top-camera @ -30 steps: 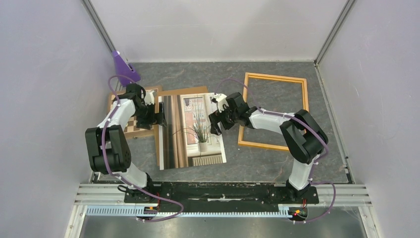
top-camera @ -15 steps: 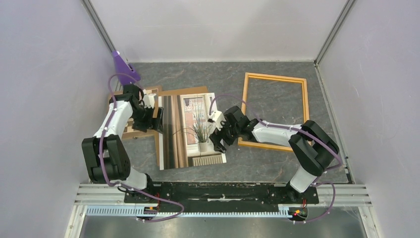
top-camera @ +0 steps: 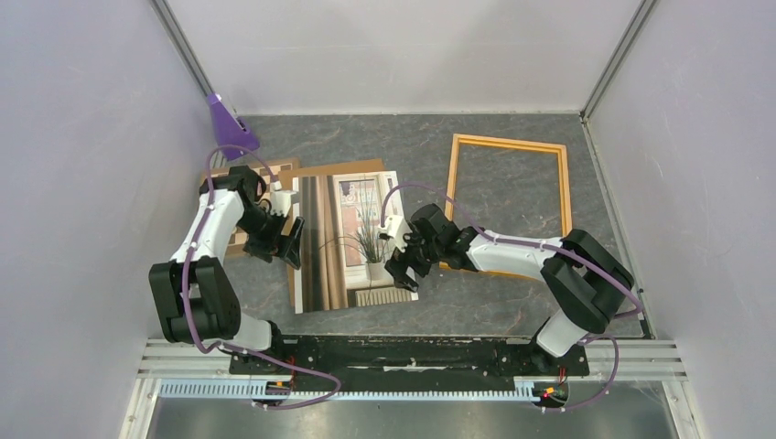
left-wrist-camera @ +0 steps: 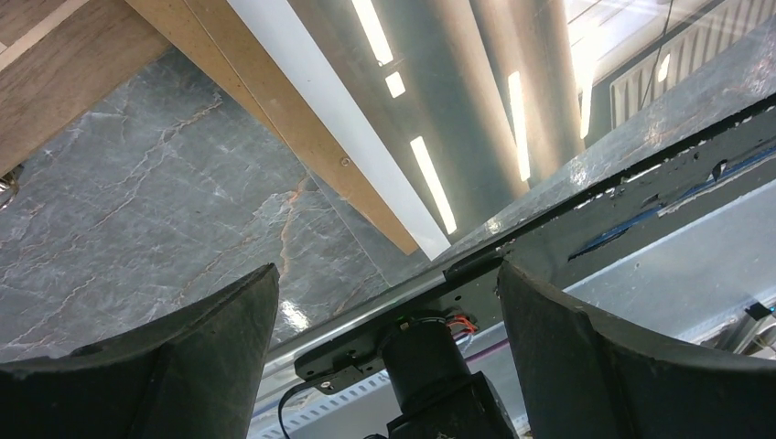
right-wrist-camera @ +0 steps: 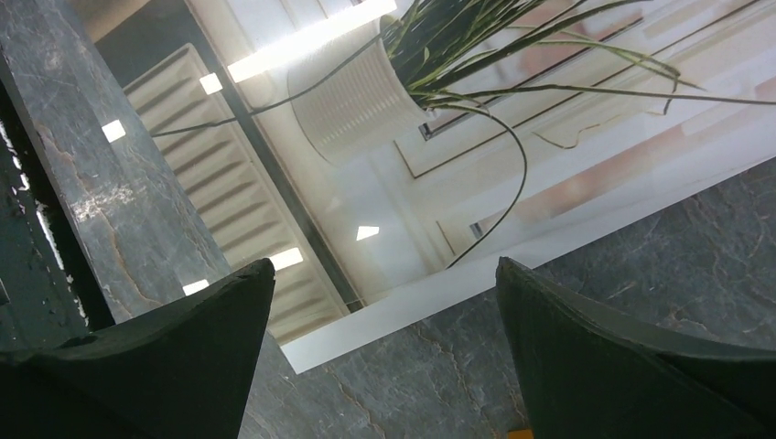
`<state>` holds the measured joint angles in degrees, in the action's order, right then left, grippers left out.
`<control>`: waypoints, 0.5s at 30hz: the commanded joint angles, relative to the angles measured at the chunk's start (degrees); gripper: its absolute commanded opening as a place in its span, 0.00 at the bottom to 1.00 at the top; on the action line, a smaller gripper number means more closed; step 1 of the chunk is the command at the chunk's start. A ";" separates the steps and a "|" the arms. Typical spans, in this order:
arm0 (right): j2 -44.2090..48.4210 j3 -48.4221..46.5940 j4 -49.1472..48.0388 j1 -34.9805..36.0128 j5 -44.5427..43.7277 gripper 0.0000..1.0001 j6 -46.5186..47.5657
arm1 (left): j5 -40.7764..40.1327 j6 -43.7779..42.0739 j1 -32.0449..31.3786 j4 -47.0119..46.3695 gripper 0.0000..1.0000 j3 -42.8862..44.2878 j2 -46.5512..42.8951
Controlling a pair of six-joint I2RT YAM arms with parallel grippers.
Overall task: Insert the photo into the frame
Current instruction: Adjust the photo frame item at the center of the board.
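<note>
Left end effector [top-camera: 287, 243] hangs over the left edge of the photo [top-camera: 352, 242], its fingers [left-wrist-camera: 210, 347] spread wide apart with nothing between them; from its wrist camera I can see the print's near left corner and a strip of brown backing board [left-wrist-camera: 302, 137] sticking out from under it. The right end effector [top-camera: 401, 265] sits low at the photo's right edge, close to the near right corner, jaws likewise wide apart and gripping nothing, and its own camera looks down on the pictured white pot and spiky leaves. Whether either one touches the print I cannot tell. The photo lies flat on the grey marbled table [top-camera: 393, 137], resting on the backing board, with a chessboard [top-camera: 240, 236] tucked beside its left side under the left arm. The frame [top-camera: 565, 183] lies flat to the right of the photo, near it but not touching, with bare table showing through its opening.
</note>
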<state>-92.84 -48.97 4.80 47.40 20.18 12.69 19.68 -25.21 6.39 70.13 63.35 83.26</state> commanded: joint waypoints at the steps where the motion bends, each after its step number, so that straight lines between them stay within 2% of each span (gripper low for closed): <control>1: 1.63 1.32 -1.29 0.24 1.42 0.94 0.64 | 1.76 -3.35 0.33 0.74 0.95 -0.30 -0.94; 15: 0.31 2.83 -1.68 1.58 3.37 0.94 0.67 | 1.96 -4.95 0.24 -0.47 0.95 -1.87 0.59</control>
<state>-92.84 -45.91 4.82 48.18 22.11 12.73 19.77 -26.68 6.39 70.13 62.22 83.50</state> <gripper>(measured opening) 0.939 0.950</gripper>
